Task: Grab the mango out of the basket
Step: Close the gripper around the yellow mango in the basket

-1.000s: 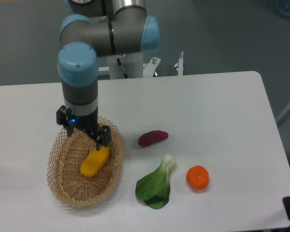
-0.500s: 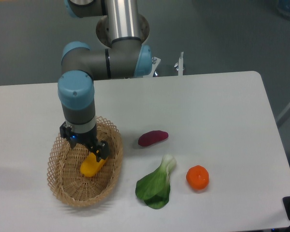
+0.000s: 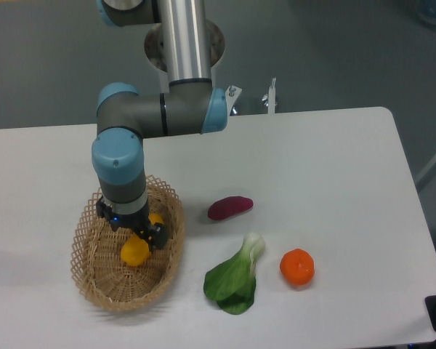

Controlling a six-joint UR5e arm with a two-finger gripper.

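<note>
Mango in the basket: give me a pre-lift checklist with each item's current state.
1. Gripper down at the mango: not yet, still coming down.
2. Fingers astride the mango: ok, yellow shows on both sides.
3. Jaws closed firmly on it: not yet, still open.
4. Mango inside the basket, not lifted: ok.
5. Fingers clear of the wicker: cannot tell.
6. Purple tuber, bok choy and tangerine outside the basket, away from the lift: ok.
</note>
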